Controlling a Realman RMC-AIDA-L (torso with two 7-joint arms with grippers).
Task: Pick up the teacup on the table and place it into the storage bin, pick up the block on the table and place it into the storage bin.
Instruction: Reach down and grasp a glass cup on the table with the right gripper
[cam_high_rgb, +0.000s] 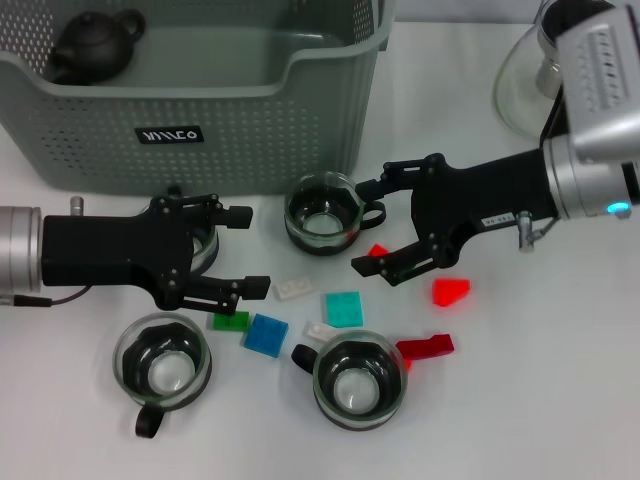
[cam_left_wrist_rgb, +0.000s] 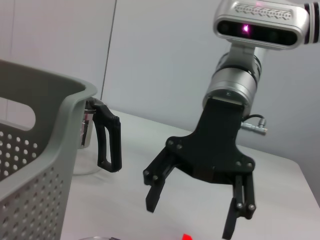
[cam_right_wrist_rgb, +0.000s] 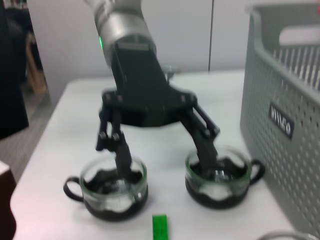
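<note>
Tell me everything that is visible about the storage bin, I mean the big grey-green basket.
The storage bin is a large grey-green basket that looks like plastic. Its walls are perforated with small holes, its front rim dips in the middle, and a small black label with white lettering sits on the front. It stands upright at the far side of the white table. Inside, in a far corner, lies a dark teapot. Neither gripper touches it.

Left tool (cam_high_rgb: 243, 250) spread wide; right tool (cam_high_rgb: 372, 225) spread wide.

Lab, white table (cam_high_rgb: 560, 400), plain grey walls
</note>
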